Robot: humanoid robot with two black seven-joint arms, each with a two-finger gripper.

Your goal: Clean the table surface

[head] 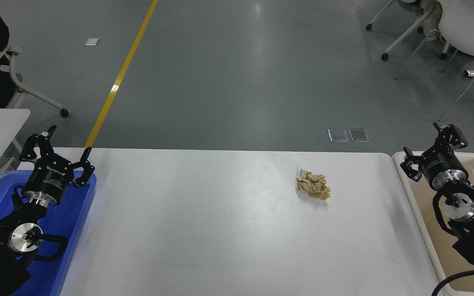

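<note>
- The left end effector (58, 150) sits parked over the blue tray (76, 213) at the tabletop's left end, fingers spread, holding nothing.
- The tabletop (204, 222) fills the middle of the view; one crumpled brown paper ball (313, 184) lies right of centre on it.
- The right end effector (432, 149) hovers over the beige tub (412, 193), well apart from the ball, fingers apart and empty.
- Likely step: the approach. Next, that arm needs to swing left, drop over the ball and close on it.

Table (204, 230) open across left and centre; only obstacle a crumpled paper wad (313, 184) right of centre, apparently clear of the tub (416, 196) at right.
</note>
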